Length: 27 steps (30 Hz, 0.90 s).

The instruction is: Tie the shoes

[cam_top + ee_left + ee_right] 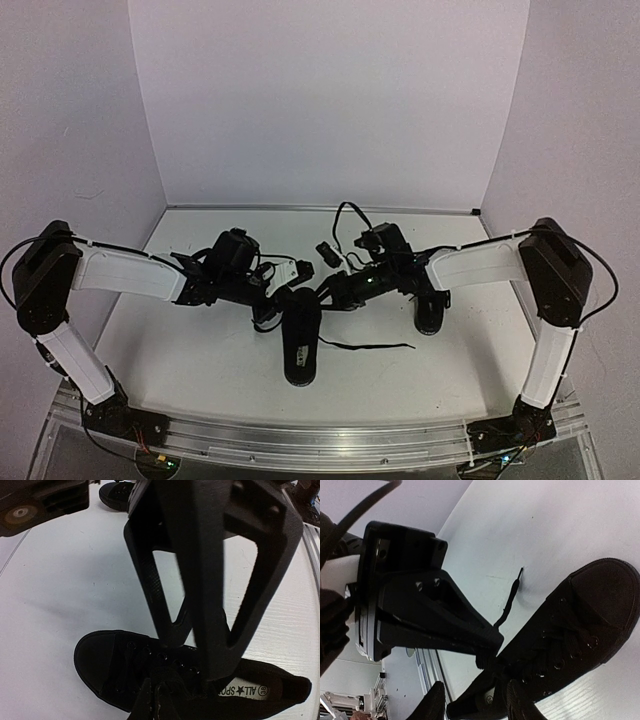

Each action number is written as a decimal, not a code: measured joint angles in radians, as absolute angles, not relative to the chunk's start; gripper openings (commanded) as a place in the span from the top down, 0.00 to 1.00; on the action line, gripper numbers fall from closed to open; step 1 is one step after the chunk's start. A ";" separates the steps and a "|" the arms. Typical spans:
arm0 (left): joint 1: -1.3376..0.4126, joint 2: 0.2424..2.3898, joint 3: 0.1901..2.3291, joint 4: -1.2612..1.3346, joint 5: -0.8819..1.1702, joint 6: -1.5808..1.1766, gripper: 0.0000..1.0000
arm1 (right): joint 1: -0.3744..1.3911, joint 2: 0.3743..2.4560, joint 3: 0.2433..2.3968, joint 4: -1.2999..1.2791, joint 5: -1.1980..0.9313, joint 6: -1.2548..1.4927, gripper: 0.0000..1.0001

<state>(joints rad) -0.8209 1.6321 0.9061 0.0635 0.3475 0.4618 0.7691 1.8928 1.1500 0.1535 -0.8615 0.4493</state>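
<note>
One shoe (302, 345) lies in the middle of the tabletop (200, 350), its length running from the far edge towards the near edge. Both grippers meet over its far part. A second shoe (432, 312) stands well apart, towards the right edge, under the right arm.

The left gripper (195, 660) hangs right above the eyelets, between the toe cap and the pale label (245, 691) in the heel. Its fingers are narrow, the tips almost together. Whether a lace is pinched there cannot be told.

The right gripper (487, 660) sits at the shoe's mouth, just behind the top eyelets. Both fingers show plainly and stand well apart, so it is open. A loose lace (370, 346) trails flat from the shoe towards the right edge.
</note>
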 measured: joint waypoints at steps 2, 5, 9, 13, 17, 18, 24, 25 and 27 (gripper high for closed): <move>-0.823 1.632 0.905 0.065 0.349 0.462 1.00 | 0.770 1.909 1.160 0.173 -0.860 0.460 0.63; -0.826 1.632 0.903 0.065 0.352 0.462 1.00 | 0.773 1.927 1.168 0.192 -0.858 0.476 0.66; -0.826 1.632 0.902 0.065 0.357 0.462 1.00 | 0.779 1.945 1.173 0.206 -0.857 0.492 0.72; -0.826 1.632 0.902 0.065 0.360 0.462 1.00 | 0.782 1.952 1.178 0.218 -0.858 0.501 0.88; -0.826 1.632 0.902 0.063 0.359 0.461 0.93 | 0.783 1.953 1.180 0.222 -0.855 0.504 1.00; -0.826 1.632 0.902 0.063 0.358 0.460 0.90 | 0.782 1.953 1.180 0.222 -0.855 0.504 1.00; -0.826 1.626 0.895 0.063 0.326 0.432 0.58 | 0.783 1.953 1.180 0.222 -0.853 0.505 1.00; -0.826 1.618 0.885 0.061 0.317 0.430 0.54 | 0.783 1.953 1.180 0.223 -0.852 0.505 1.00; -0.826 1.593 0.860 0.062 0.298 0.425 0.47 | 0.783 1.953 1.180 0.224 -0.850 0.505 1.00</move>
<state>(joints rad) -0.8261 1.5929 0.8597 0.0618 0.2976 0.4249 0.7826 1.9526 1.1801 0.2239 -0.8497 0.5053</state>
